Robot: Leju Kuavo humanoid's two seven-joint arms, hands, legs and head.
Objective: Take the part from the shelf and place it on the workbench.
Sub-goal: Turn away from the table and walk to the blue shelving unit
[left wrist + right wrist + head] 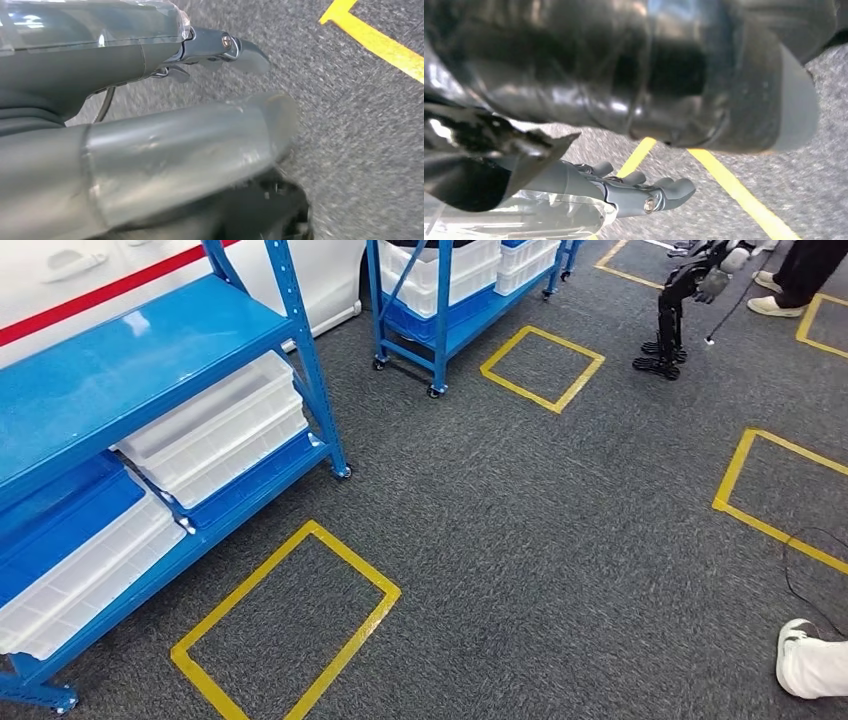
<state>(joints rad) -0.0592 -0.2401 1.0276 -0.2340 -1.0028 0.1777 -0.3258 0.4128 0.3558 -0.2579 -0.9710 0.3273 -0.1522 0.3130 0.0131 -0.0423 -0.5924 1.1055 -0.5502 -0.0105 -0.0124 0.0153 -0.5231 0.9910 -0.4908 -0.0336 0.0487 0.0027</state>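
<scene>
We stood on grey carpet (520, 520) beside the blue shelf (120, 370), yellow tape squares (290, 625) marking the floor.

White trays (220, 425) filled the shelf's lower tiers; we could not pick out the part among them. A second rack (450, 290), another robot (685, 300) and a person's shoe (810, 660) stood around us. Wrist views showed our left hand (150, 145) and right hand (634, 192) hanging empty, fingers (674, 189) loosely apart.

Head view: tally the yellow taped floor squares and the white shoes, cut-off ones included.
Yellow taped floor squares: 5 (1 whole, 4 cut off by the picture's edges)
White shoes: 3 (1 at the lower right, 2 at the upper right)
Total: 8
</scene>
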